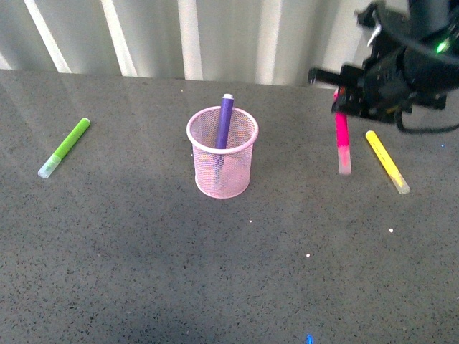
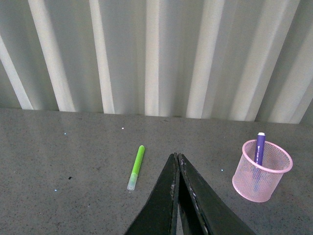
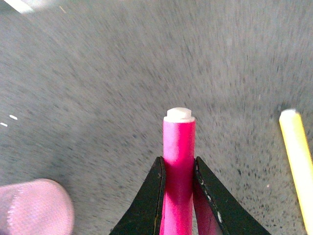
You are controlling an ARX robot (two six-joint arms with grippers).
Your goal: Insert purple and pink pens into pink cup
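The pink cup [image 1: 222, 152] stands mid-table with the purple pen [image 1: 224, 122] upright inside it, tip above the rim. At the far right my right gripper [image 1: 339, 107] is shut on the pink pen [image 1: 343, 143], which hangs nearly vertical, clear cap down, off the table. The right wrist view shows the pink pen [image 3: 179, 147] clamped between my black fingers [image 3: 151, 196], with the cup [image 3: 32, 205] blurred at one corner. My left gripper [image 2: 176, 157] is shut on nothing; its view shows the cup [image 2: 261, 172] and the purple pen [image 2: 259, 148].
A lime green marker [image 1: 64, 147] lies at the table's left. A yellow marker [image 1: 387, 161] lies right of the hanging pink pen. A ribbed white wall runs behind the grey speckled table [image 1: 215, 272].
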